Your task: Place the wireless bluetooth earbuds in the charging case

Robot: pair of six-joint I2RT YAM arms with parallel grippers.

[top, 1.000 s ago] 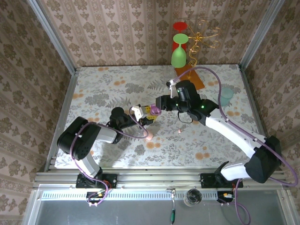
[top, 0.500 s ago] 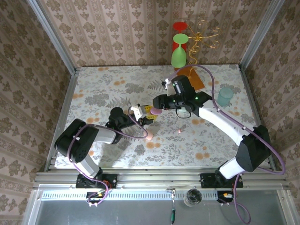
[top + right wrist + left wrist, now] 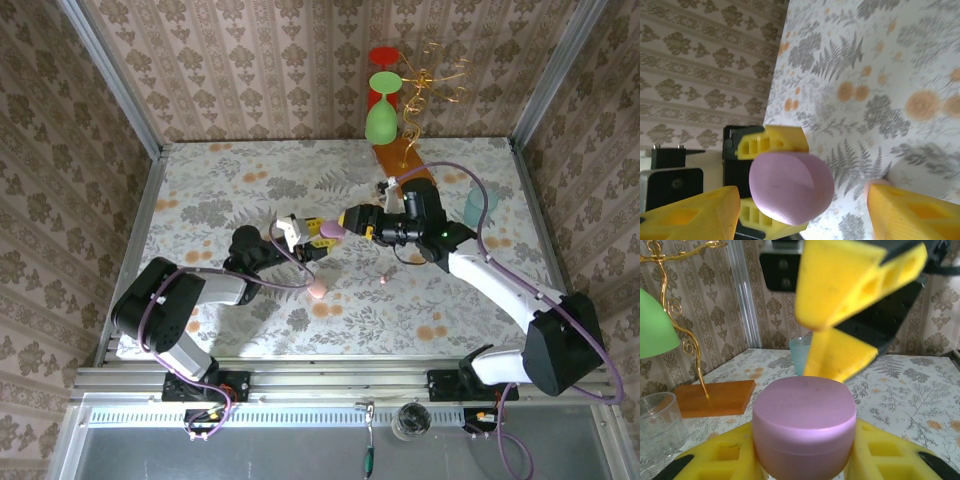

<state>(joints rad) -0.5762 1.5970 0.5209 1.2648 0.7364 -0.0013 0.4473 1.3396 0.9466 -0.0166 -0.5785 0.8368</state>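
Though smooth, squat rounded lilac case (image 3: 804,415)

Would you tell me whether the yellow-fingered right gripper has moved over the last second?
Yes: the right gripper has drawn back rightward, toward the pale teal plastic cup.

Here we are in a robot test cell dressed up as a home. Patterned wallpaper (image 3: 250,70) hangs on panels between bare metal posts (image 3: 112,85). A floral table (image 3: 220,190) fills the booth, two cabled arms (image 3: 500,285) are bolted to a rail (image 3: 330,378), and goblets (image 3: 381,110) stand as props at the back.
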